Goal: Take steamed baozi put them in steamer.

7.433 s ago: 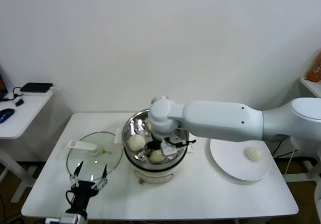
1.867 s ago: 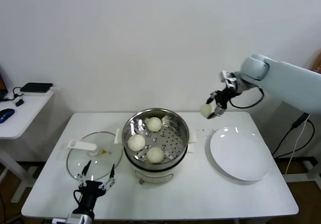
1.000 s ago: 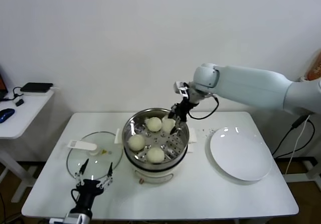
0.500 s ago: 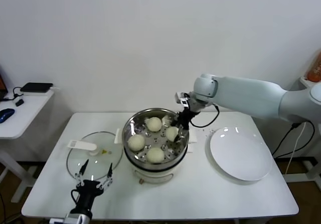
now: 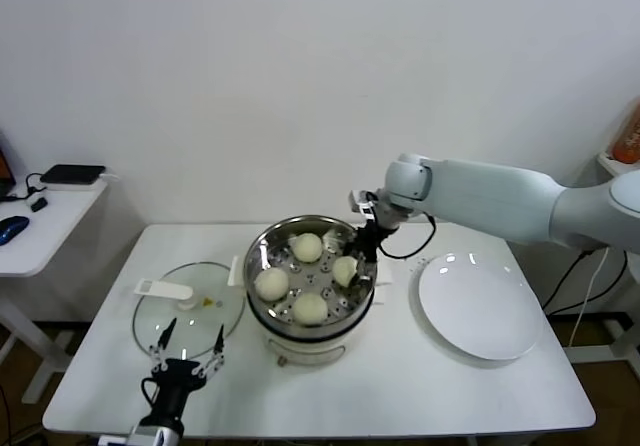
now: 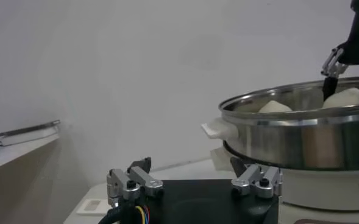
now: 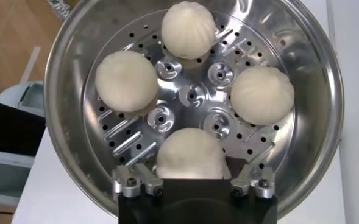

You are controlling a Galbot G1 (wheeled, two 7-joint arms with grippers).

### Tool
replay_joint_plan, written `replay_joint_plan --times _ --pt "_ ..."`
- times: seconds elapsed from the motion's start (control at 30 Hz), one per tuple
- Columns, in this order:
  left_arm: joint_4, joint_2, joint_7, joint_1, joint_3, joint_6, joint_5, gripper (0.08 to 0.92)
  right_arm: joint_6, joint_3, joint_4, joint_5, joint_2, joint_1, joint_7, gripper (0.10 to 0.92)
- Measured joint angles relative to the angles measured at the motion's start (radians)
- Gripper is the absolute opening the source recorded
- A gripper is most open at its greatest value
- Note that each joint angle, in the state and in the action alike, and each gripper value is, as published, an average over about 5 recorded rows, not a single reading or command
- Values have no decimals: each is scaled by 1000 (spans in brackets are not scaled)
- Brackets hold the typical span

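The shiny steel steamer stands mid-table on its white pot base and holds several cream-white baozi. The right-hand baozi lies on the perforated floor between the fingers of my right gripper. In the right wrist view that baozi rests inside the steamer, and my right gripper is open, its fingers spread to either side of it. My left gripper waits open and empty near the table's front edge, also open in its own view.
A flat glass lid lies left of the steamer, just beyond the left gripper. An empty white plate sits to the right. A side table with small devices stands at far left.
The right gripper brought the last baozi from the plate to the steamer's right side, lowered it onto the floor, and its fingers have spread apart. The left arm stayed put.
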Motion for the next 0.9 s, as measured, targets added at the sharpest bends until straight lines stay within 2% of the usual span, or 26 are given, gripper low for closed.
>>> replay_joint_plan --times 0.17,0.6,0.9 --pt "0 0 0 0 -1 0 0 823 -1 7 -5 0 4 0 -2 821" --pt "-3 5 1 1 1 2 2 823 9 39 16 44 -9 51 -23 823" --pt "-14 9 2 4 4 5 8 823 23 108 88 42 -104 59 18 823"
